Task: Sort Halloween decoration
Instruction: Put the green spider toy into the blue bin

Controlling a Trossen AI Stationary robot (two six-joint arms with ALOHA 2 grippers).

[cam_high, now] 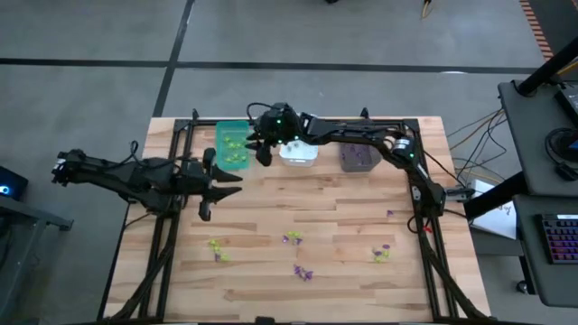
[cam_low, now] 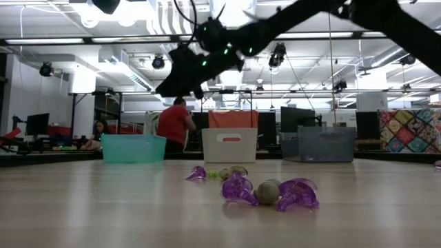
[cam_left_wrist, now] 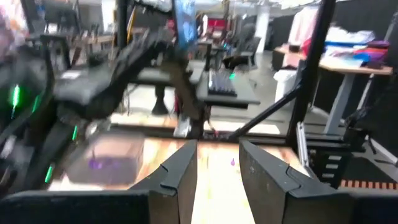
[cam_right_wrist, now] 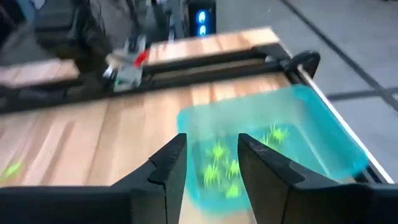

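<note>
Right gripper (cam_right_wrist: 208, 162), jaws parted and empty above the green bin (cam_right_wrist: 323, 130); light, stiff, spiky Halloween decoration (cam_high: 302, 272) at six o'clock wants pinching across its body.

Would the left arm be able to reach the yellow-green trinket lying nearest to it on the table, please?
Probably yes. The left claw hangs open over bare wood, and the yellow-green trinket lies beside a purple one towards the front edge with nothing between them. The right claw is away over the green bin.

bins: green (cam_high: 233, 144), white (cam_high: 299, 152), grey (cam_high: 359, 157) | trinkets (cam_high: 302, 272): purple, yellow-green | table (cam_high: 271, 199): light wood
</note>
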